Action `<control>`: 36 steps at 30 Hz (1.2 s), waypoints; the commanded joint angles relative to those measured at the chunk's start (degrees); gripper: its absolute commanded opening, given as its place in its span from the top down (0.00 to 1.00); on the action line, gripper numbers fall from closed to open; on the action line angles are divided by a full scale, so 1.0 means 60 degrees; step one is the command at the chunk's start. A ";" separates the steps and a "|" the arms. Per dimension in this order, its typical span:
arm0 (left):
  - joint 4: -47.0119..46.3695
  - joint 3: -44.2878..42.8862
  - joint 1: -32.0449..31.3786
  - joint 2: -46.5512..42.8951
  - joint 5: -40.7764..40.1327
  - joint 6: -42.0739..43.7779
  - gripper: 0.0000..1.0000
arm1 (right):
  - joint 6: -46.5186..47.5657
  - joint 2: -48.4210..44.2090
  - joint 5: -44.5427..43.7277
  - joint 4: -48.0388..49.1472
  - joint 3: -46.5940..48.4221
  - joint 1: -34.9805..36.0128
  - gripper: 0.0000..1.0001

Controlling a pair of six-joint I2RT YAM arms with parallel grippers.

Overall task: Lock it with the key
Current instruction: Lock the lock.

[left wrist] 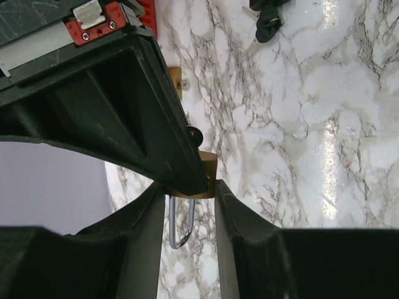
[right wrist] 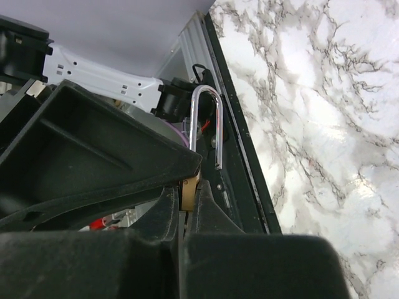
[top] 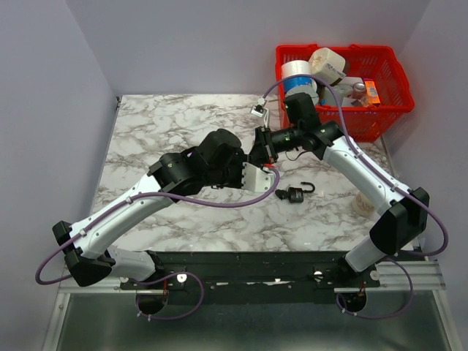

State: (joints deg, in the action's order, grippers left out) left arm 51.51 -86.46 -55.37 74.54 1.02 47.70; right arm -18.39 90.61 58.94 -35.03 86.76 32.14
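**While one gripper pinches one brass padlock, the key lies apart on the marble**

Where the two arms meet above the table (top: 183,124), the left gripper (left wrist: 190,190) is opening around the single brass padlock (left wrist: 208,173). Its fingers part at the sides of the body, and the chrome shackle (right wrist: 206,90) lies in the gap between them. The right gripper (right wrist: 187,190) grasps that same brass body from the opposite side, its fingers nearly together across the thin faces. In the right wrist view, one shackle leg enters the body and the other ends short of it.

Outward, toward the right arm's side, one black padlock (top: 297,195) rests on the marble with its shackle raised. The key (top: 282,194), one small bunch, lies just beside it on the left, apart from both grippers. One red basket (top: 384,117) holding several items sits past the far right corner.
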 commanded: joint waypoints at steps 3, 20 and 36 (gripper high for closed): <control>0.0071 -0.0225 0.0116 -0.0162 -0.0273 -0.0626 0.26 | 0.0003 -0.0174 0.0664 0.0213 0.0071 0.0078 0.99; -0.0410 0.0684 0.3062 -0.3283 0.4240 -0.2910 0.02 | 0.4936 -0.3703 -0.0535 0.1061 -0.0543 -0.0142 0.99; -0.1670 0.0083 0.2140 -0.2829 0.5735 -0.3645 0.35 | 0.8924 -0.5345 -0.2322 0.0462 -0.1569 0.1498 0.99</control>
State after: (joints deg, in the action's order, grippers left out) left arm 46.61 -85.58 -40.01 57.23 33.47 27.73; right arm 26.17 59.88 49.78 -31.11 79.05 38.94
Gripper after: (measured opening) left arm 0.662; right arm 0.056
